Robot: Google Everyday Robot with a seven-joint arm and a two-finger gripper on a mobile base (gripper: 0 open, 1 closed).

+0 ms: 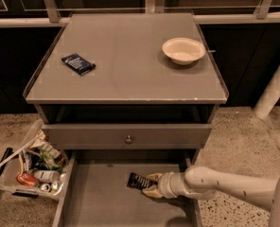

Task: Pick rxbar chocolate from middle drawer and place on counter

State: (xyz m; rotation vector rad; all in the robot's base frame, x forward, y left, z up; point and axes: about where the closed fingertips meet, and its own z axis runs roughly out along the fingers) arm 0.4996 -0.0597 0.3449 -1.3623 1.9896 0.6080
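A small flat snack bar in a black wrapper with pale lettering [139, 180] lies slightly tilted on the plain grey floor of a wide, shallow grey drawer [102, 197] that stands pulled out at the bottom centre of the frame. The bar sits right of the drawer's middle, towards the back. Its right end meets the tan end effector [152, 187] of a white robot arm [225, 186], which reaches in from the lower right corner. The end effector is closing on the bar.

Just above the open drawer is a closed grey drawer front [83, 136] with a small round metal knob [128, 139] at its centre. Above that is a dark open gap, then the large matte grey tabletop [126, 65] with a thin raised rim and a worn pale front edge. A dark blue flat packet with white print [78, 64] lies on the tabletop's left side. A round cream bowl [183, 50] sits at its upper right, well apart from the packet.

At lower left, on the speckled floor [239, 141], a clear plastic bin [18, 191] holds jumbled wrappers and cans.
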